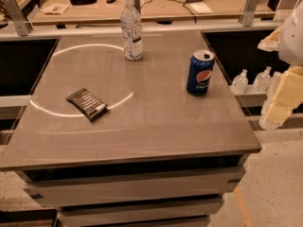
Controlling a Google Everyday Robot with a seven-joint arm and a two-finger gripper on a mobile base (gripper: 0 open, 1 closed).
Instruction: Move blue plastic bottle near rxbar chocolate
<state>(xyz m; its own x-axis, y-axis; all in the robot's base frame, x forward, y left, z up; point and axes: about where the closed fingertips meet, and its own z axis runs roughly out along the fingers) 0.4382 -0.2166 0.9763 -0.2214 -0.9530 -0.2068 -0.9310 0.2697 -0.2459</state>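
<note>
Standing upright, the bottle (131, 28) is set well apart from the bar (87, 103); the gripper (274, 115), at the right edge, is open.

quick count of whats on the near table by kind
Bottles: 1, the blue plastic bottle
Cans: 1, the Pepsi can
Snack bars: 1, the rxbar chocolate
Total: 3
The gripper hangs beyond the table's right edge.
</note>
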